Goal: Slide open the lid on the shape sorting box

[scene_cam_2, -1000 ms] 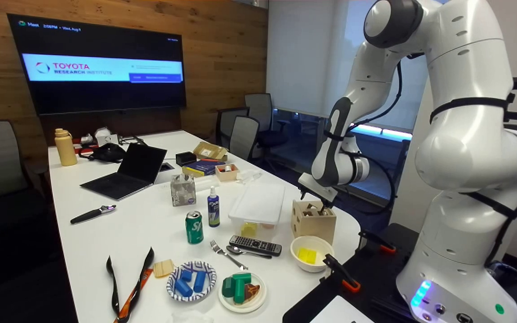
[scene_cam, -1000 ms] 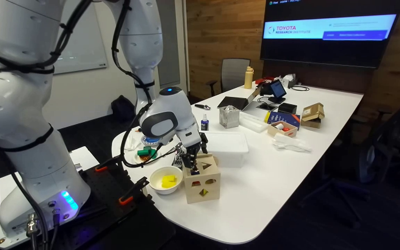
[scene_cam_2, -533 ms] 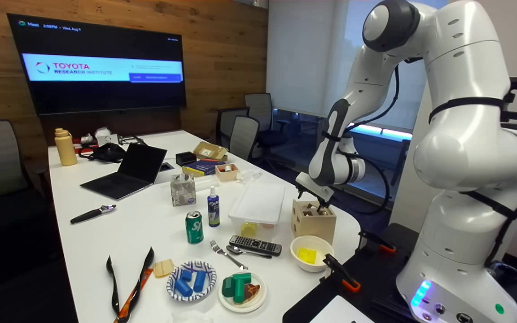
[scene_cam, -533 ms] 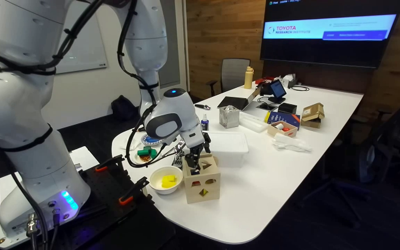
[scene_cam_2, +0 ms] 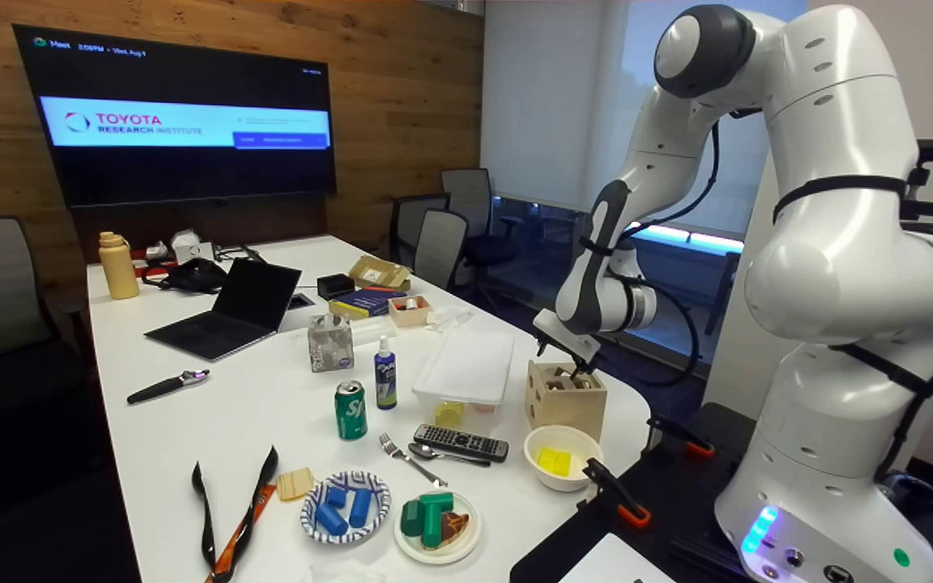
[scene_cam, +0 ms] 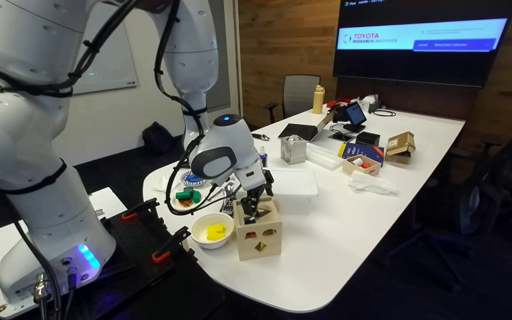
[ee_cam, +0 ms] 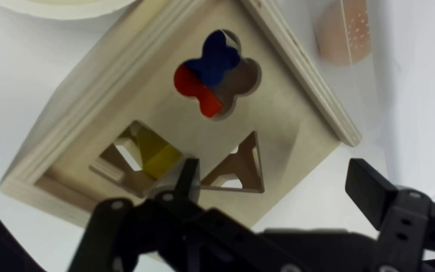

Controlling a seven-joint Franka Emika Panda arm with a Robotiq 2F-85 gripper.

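The shape sorting box [scene_cam: 259, 240] is a pale wooden cube near the rounded table end. It also shows in an exterior view [scene_cam_2: 568, 409]. Its lid [ee_cam: 193, 136] is the top panel with clover, triangle and four-sided cut-outs, lying between raised side rails in the wrist view. Red, blue and yellow blocks show through the holes. My gripper [ee_cam: 278, 179] is open and empty. One finger overlaps the four-sided cut-out's corner; the other is past the lid's edge, over the table. Contact cannot be told. In both exterior views the gripper [scene_cam: 259, 198] [scene_cam_2: 562, 359] is at the box top.
A white bowl [scene_cam: 198, 231] with yellow blocks stands right beside the box. A clear plastic container with a white lid [scene_cam_2: 466, 368] stands close on another side. A remote [scene_cam_2: 460, 442], a plate with green blocks [scene_cam_2: 470, 551] and black clamps [scene_cam_2: 612, 490] are near.
My gripper has shifted a short way across the lid toward the plastic container. It has stayed over the box. The box has not visibly moved.
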